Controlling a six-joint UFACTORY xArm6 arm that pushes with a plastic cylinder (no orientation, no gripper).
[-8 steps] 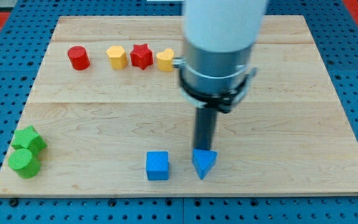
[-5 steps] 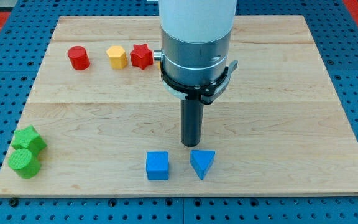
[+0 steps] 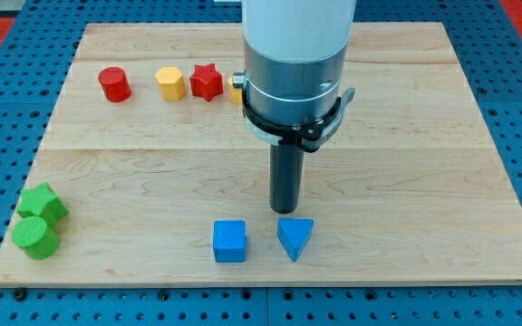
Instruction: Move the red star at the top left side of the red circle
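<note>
**Rod backs off the blue wedge, still far from the star**

From where I stand, the arm has pulled away from the blue triangle near the bottom edge of the surface. A moment ago my tip was pressed right against that block; now it sits just above it, apart, and has drifted a little left and then settled almost in place. The blue triangle seems to have turned slightly and now rests beside the blue cube, not touching it.

The end effector here is only a plain dark rod. It has nothing to open or close and holds nothing.

The red star has not moved. It lies near the top edge, left of centre, between the yellow hexagon and a yellow block that the arm's body mostly hides. The red circle stands further toward the top-left corner, with the yellow hexagon between it and the star. Two green blocks huddle at the bottom-left corner.

For the task, I judge nothing has begun: the tip is well apart from the star and must travel up the surface to get behind it first.
</note>
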